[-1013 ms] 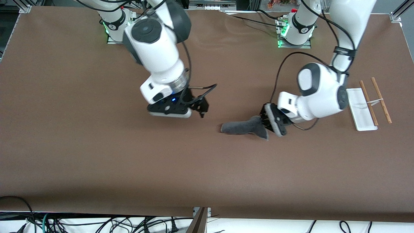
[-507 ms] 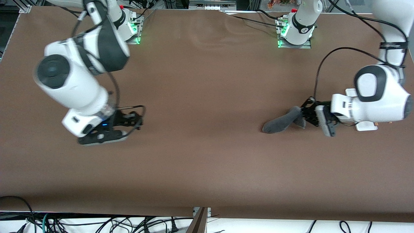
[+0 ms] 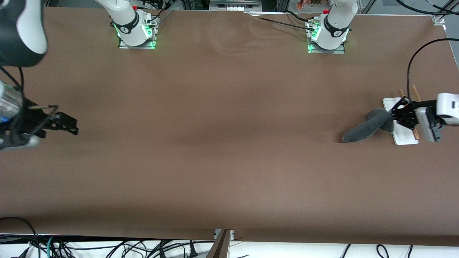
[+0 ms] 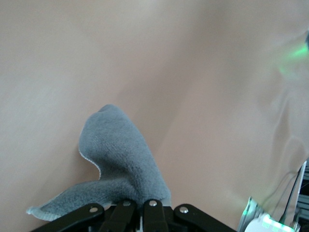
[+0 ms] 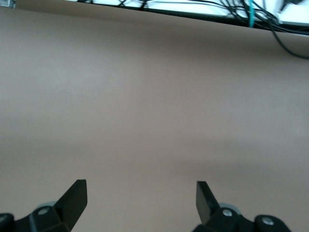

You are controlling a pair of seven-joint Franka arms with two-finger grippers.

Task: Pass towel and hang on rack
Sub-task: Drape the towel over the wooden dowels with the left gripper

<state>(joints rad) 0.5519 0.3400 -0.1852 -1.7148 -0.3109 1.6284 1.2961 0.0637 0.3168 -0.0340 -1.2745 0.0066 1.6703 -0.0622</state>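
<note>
now over the rack (image 3: 404, 138), left pincer (image 3: 394, 120) still clamps the towel (image 3: 365, 128).

Dark grey towel (image 3: 365, 128), white-based rack (image 3: 404, 138) with brown rods, brown table (image 3: 222, 143)

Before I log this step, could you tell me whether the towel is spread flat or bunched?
Bunched: the towel hangs as a drooping roll from the shut left gripper over the rack.

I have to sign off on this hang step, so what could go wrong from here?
The left gripper pinches only one end of the towel, so the trailing end may drag on the table and miss the rods. The gripper hangs right over the rack, so lowering could knock the light stand.
</note>
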